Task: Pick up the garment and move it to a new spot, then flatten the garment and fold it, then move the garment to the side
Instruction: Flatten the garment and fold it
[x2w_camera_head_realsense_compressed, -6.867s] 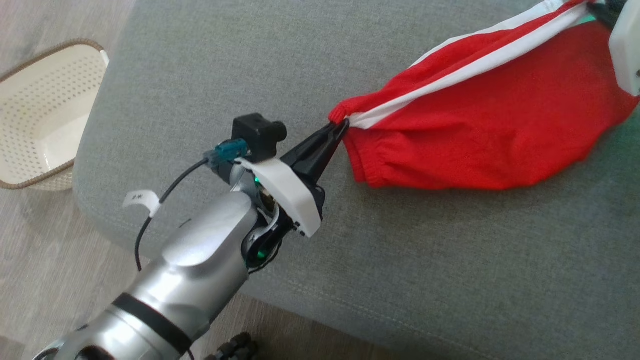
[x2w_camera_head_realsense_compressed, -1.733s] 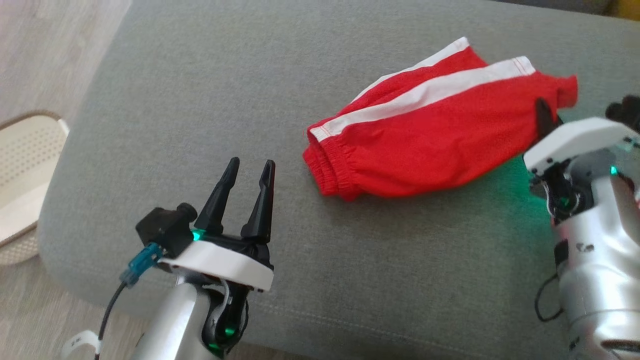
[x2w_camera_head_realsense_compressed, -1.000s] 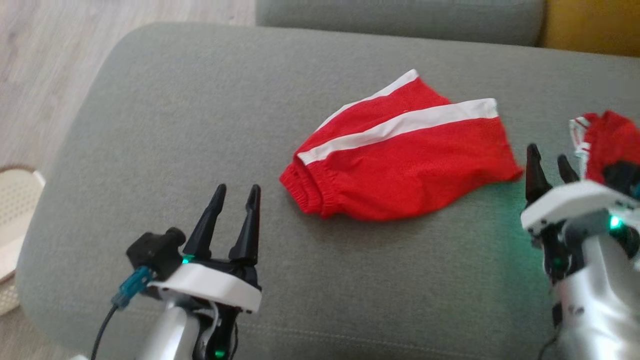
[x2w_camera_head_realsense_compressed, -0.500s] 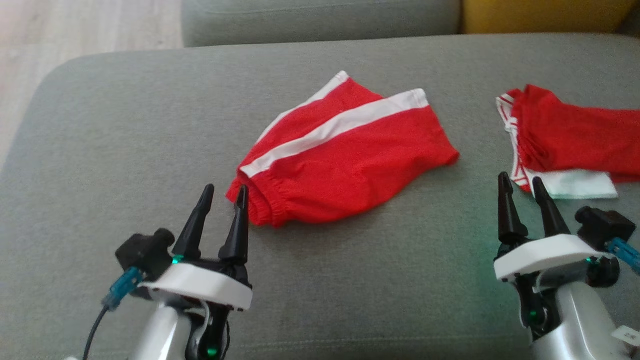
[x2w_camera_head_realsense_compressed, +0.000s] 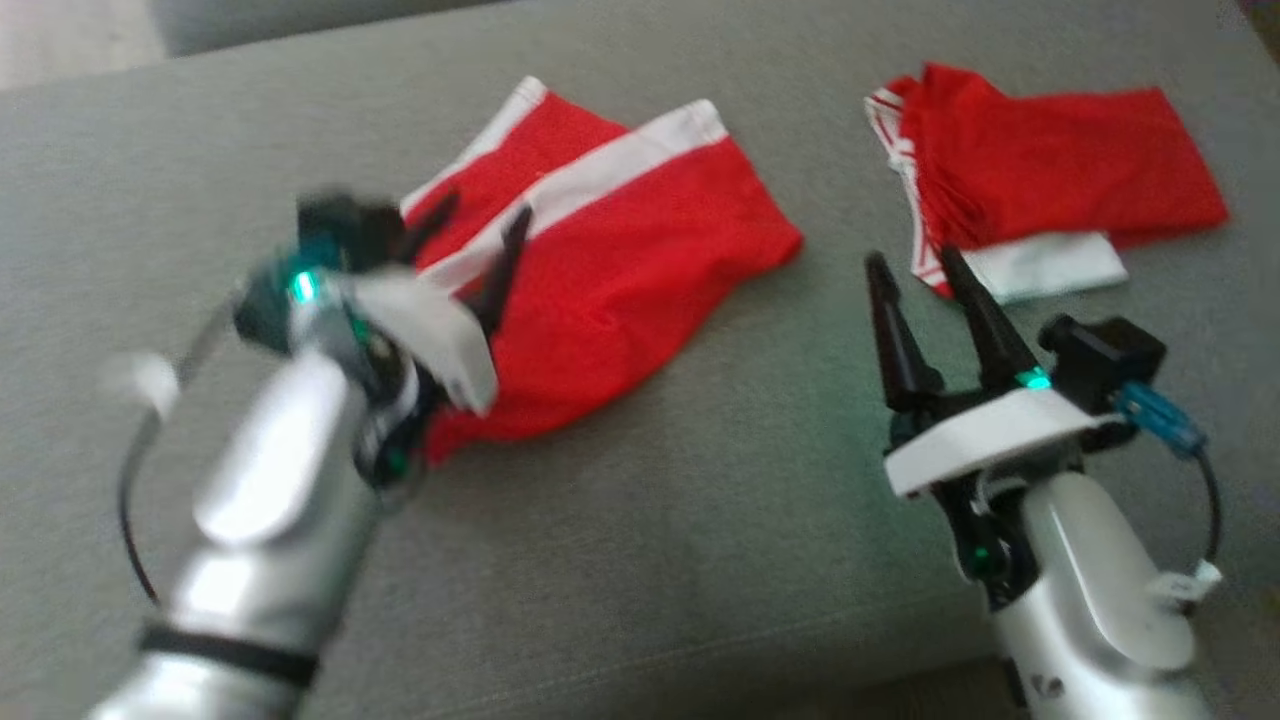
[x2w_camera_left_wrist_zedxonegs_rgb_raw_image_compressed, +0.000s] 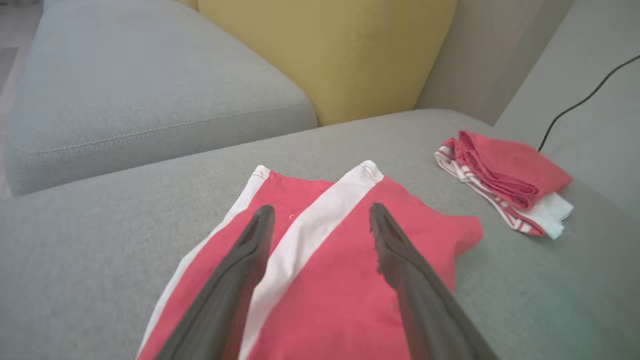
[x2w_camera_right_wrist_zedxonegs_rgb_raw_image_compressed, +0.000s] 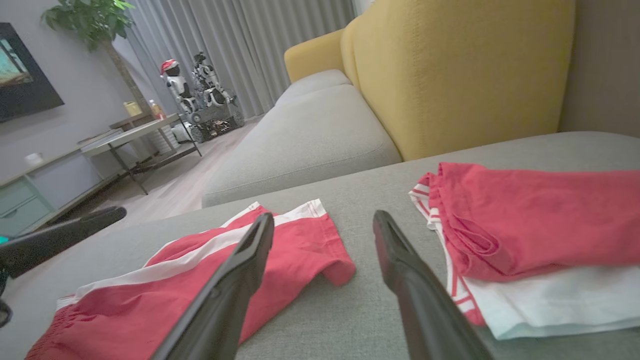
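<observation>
The garment (x2w_camera_head_realsense_compressed: 640, 260) is a folded pair of red shorts with a white side stripe, lying flat on the grey sofa seat (x2w_camera_head_realsense_compressed: 700, 520). My left gripper (x2w_camera_head_realsense_compressed: 480, 215) is blurred and hangs over the garment's near left part, open with nothing between its fingers. In the left wrist view the left gripper (x2w_camera_left_wrist_zedxonegs_rgb_raw_image_compressed: 321, 210) straddles the white stripe of the garment (x2w_camera_left_wrist_zedxonegs_rgb_raw_image_compressed: 350, 280); contact cannot be told. My right gripper (x2w_camera_head_realsense_compressed: 912, 260) stands open over bare cushion to the garment's right. In the right wrist view the right gripper (x2w_camera_right_wrist_zedxonegs_rgb_raw_image_compressed: 324, 217) points between the garment (x2w_camera_right_wrist_zedxonegs_rgb_raw_image_compressed: 165, 295) and a second pile.
A second red and white folded garment (x2w_camera_head_realsense_compressed: 1050, 170) (x2w_camera_right_wrist_zedxonegs_rgb_raw_image_compressed: 540, 220) lies on the seat at the right, just beyond my right fingertips. A yellow back cushion (x2w_camera_left_wrist_zedxonegs_rgb_raw_image_compressed: 325, 50) and another grey seat (x2w_camera_left_wrist_zedxonegs_rgb_raw_image_compressed: 125, 90) stand behind. A black cable (x2w_camera_left_wrist_zedxonegs_rgb_raw_image_compressed: 585, 100) runs at the far right.
The head camera has swung right and down. My left gripper has moved forward from beside the garment to over its near end. Both grippers have opened; the garment lies as before.
</observation>
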